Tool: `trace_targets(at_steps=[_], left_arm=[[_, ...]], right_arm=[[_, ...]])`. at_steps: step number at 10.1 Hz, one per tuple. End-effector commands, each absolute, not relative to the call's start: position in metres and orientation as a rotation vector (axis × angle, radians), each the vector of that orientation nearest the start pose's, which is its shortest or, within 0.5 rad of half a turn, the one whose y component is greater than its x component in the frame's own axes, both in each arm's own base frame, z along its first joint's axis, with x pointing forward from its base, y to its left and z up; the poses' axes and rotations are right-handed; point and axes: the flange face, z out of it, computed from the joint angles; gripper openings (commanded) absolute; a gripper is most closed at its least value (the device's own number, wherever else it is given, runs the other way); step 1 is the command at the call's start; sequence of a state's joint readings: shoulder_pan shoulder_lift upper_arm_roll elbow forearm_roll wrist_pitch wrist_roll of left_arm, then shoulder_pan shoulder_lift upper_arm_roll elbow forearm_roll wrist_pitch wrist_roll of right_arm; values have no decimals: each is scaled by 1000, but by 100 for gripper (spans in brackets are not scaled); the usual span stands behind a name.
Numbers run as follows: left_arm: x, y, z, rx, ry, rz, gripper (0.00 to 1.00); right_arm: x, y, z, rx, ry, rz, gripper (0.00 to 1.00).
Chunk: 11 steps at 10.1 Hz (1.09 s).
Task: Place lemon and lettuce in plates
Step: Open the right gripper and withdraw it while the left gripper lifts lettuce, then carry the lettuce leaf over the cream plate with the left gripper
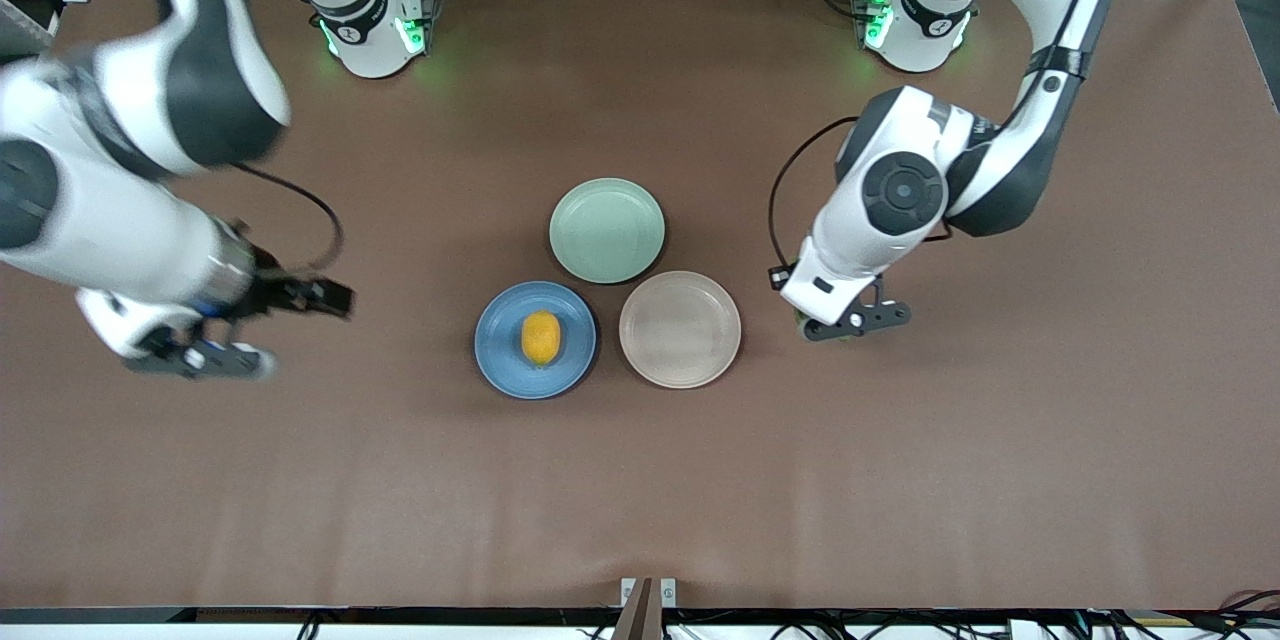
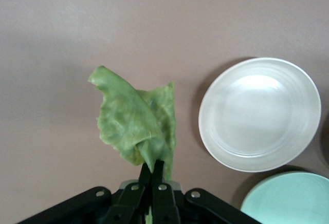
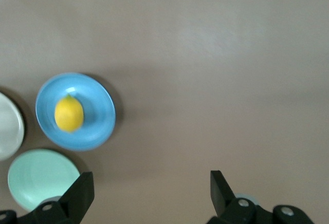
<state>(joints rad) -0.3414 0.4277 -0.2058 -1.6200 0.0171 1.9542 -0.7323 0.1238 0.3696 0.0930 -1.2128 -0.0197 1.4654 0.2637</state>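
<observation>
We see two glossy white arms with black joint bands and round dark caps. Green lights glow at both bases. A thin black cable loops beside each wrist. Black fingers carry small silver screws on the left gripper [image 2: 152, 175].

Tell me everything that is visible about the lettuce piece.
The lettuce is one crinkled, thin leaf, light green with pale veins, folded and irregular in outline. It hangs in the air, pinched at one narrow end by the left gripper, whose fingers are shut on it. It is over bare brown table, beside the beige-pink plate, not yet over it. Nothing else touches it.
</observation>
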Motion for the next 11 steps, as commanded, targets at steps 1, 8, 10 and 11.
trace_targets(at_steps=[1,8,10,11], left_arm=[[564,-353,363,-3104,-334,179,0],[563,-429,307,-3197,-482,65,0],[559,-446,275,-3222,-554,40,0],[557,-453,263,-3234,-570,31,0]], right_arm=[[593,110,603,-3174,79,279,100],[584,73,603,-3161,72,358,100],[585,73,602,-3159,69,358,100],[585,71,602,-3159,74,361,100]])
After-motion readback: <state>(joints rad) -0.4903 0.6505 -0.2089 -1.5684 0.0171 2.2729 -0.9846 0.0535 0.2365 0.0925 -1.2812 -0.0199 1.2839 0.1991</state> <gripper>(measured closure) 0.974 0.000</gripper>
